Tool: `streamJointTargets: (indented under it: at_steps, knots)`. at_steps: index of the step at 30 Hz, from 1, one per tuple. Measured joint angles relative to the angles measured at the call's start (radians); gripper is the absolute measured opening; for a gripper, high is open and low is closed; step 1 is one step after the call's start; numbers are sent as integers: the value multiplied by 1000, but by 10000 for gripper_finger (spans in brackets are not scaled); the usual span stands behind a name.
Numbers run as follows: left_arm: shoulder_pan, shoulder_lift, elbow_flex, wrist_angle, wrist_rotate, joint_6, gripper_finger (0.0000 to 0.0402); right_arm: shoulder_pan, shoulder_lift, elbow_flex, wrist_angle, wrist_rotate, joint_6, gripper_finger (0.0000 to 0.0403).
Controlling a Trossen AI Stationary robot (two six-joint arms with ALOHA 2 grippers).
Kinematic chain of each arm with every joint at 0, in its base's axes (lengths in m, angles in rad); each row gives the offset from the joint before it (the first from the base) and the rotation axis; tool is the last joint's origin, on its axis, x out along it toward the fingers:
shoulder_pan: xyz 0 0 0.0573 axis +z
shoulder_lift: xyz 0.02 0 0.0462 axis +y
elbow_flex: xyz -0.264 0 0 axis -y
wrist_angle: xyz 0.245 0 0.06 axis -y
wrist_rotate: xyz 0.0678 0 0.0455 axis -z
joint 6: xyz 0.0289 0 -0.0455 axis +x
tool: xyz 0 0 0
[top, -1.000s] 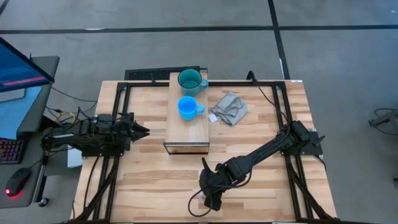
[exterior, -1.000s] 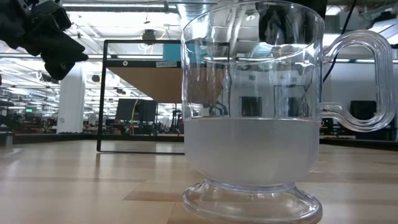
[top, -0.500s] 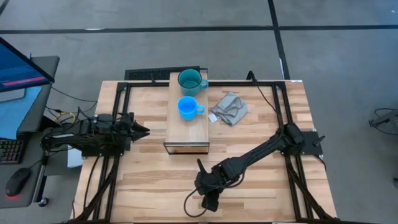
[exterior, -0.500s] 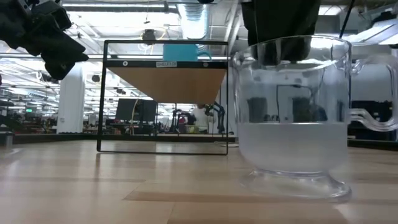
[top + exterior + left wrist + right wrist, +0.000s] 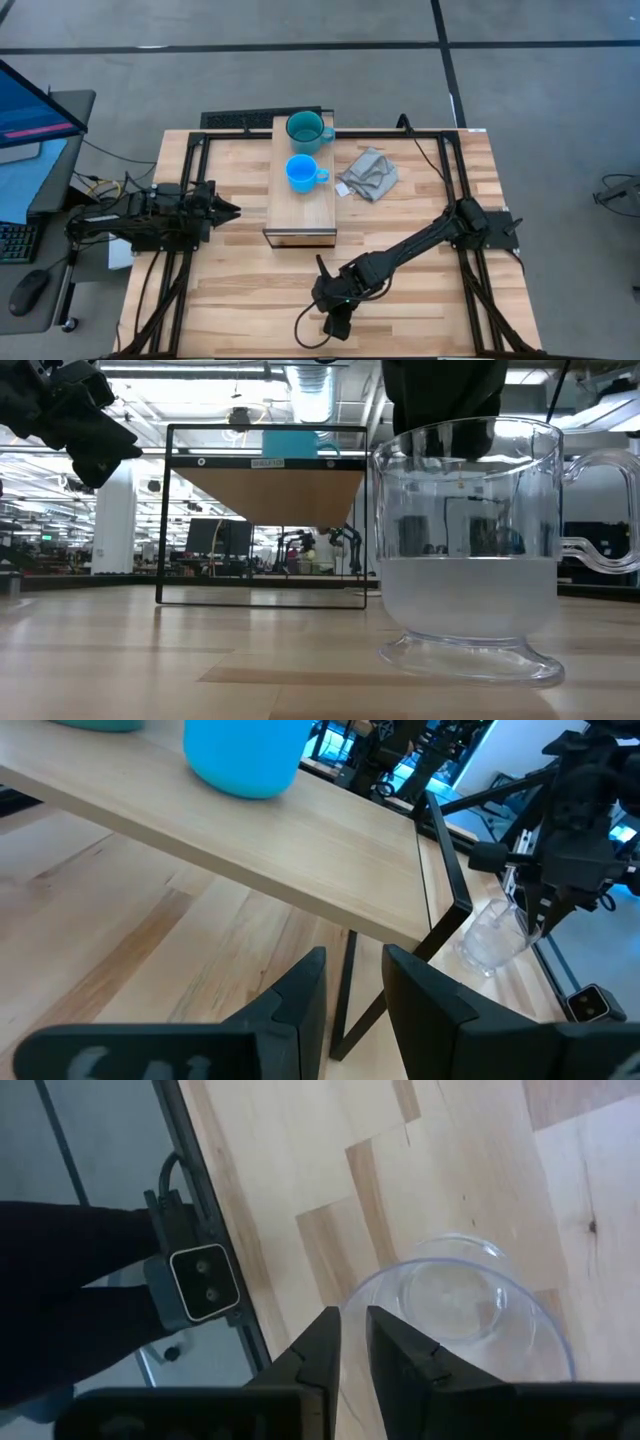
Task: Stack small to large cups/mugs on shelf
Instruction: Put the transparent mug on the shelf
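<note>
The teal mug (image 5: 305, 130) and the blue mug (image 5: 302, 173) stand upright on the top of the light wood shelf (image 5: 303, 215), the teal one at its far end. The clear glass cup (image 5: 465, 550) is near the table's near edge, its handle (image 5: 600, 510) to one side. My right gripper (image 5: 325, 298) is over it and part open at its rim. My left gripper (image 5: 232, 210) waits to the left of the shelf with a narrow gap between its fingers (image 5: 352, 980) and holds nothing. My right gripper does not yet grip the glass cup's rim (image 5: 352, 1288). The wall runs between the two fingers, one finger (image 5: 395, 1350) inside the cup and one outside. The fingers come from above, pointing down. The cup stays upright, its foot (image 5: 470, 660) at the table; whether it rests there I cannot tell.
A grey cloth (image 5: 368, 175) lies on the table to the right of the shelf. A small camera block (image 5: 195, 1285) sits at the near edge, close beside the cup. A monitor and keyboard stand off the table's left side.
My right gripper has gone a little toward the table's left edge. The cup has moved away from the low camera: it filled the middle of the low view and now shows smaller and farther right, still upright.
</note>
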Motion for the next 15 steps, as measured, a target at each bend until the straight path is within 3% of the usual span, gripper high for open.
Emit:
streamJointTargets:
  at_steps: [15]
  knots:
    - [0, 0, 0, 0, 0, 1, 90, 4, 0, 0, 20, 3, -1, 70]
